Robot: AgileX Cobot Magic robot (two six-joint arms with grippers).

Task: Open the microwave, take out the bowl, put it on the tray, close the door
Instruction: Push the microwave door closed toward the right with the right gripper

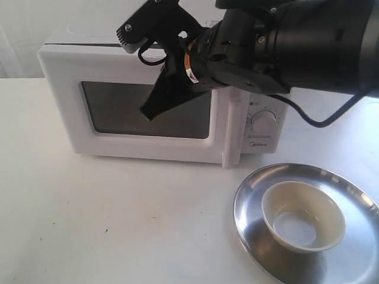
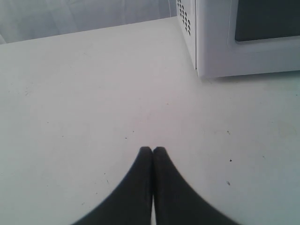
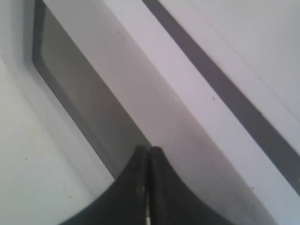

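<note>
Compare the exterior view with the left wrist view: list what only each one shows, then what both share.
Only the exterior view: the bowl sitting in the tray, the knob, the door handle, and the right gripper, shut, in front of the door window.
Only the left wrist view: the left gripper, shut, above the table, and the vent holes on the casing's side.
Both: the microwave and the white table.
</note>
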